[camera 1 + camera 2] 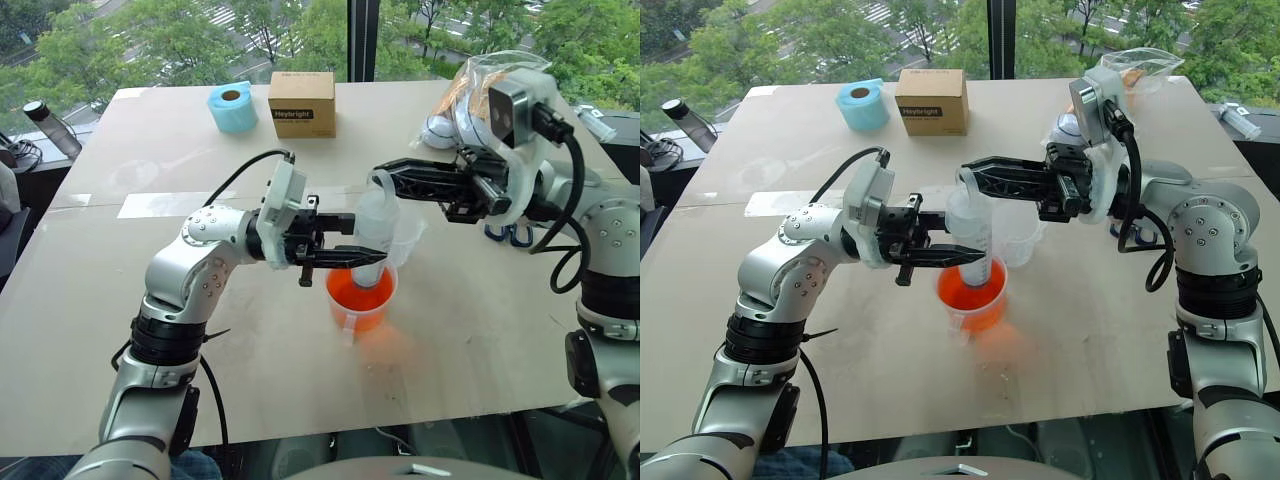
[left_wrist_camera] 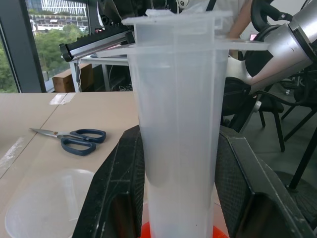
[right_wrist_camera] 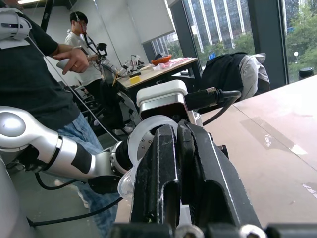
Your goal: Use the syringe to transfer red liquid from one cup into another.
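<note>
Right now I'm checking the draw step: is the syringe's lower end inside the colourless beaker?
No, the syringe stands upright with its lower end in the orange cup, while the beaker sits behind it.

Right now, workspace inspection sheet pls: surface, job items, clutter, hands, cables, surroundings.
Surface: beige table, taped seam.
Job's things: syringe upright, tip in the orange cup of red liquid; clear beaker just behind it.
Clutter: blue tape roll, cardboard box, blue-handled scissors, plastic bag.
Hands: left hand shut on the syringe barrel; right hand shut at the plunger loop.
Cables: black cable at each wrist.
Surroundings: windows, trees; people behind.
</note>
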`<action>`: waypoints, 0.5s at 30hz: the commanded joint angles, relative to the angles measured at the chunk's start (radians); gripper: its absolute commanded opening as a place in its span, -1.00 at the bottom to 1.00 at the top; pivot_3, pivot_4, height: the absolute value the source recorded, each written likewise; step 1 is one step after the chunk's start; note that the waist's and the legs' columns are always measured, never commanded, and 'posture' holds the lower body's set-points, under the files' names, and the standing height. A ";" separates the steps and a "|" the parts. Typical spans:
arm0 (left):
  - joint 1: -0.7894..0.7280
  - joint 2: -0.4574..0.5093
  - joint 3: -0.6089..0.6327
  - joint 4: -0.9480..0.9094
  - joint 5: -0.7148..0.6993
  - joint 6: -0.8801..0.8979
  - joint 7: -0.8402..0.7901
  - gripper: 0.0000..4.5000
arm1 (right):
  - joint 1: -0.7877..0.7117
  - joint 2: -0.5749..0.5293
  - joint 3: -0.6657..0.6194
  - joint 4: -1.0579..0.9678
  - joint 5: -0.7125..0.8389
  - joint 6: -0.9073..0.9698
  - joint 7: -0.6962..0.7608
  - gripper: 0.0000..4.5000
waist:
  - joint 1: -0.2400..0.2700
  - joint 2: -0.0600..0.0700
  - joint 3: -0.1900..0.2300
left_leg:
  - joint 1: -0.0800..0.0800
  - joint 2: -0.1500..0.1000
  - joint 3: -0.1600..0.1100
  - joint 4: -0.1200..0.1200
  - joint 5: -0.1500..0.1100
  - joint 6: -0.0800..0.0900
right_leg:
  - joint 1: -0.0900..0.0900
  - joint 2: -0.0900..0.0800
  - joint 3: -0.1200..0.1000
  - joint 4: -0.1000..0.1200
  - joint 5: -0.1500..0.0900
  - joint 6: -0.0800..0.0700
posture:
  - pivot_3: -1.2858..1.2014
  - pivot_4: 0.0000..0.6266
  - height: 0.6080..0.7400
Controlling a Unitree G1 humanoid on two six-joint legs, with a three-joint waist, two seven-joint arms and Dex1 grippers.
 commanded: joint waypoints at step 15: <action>0.014 0.009 -0.055 -0.032 0.003 -0.002 -0.038 -0.39 | -0.062 -0.007 -0.124 0.017 0.092 -0.024 -0.080 -0.96 | 0.000 0.000 0.000 | 0.000 0.000 0.000 0.000 0.000 0.000 | 0.000 0.000 0.000 0.000 0.000 0.000 | 0.03 -0.52 1.00</action>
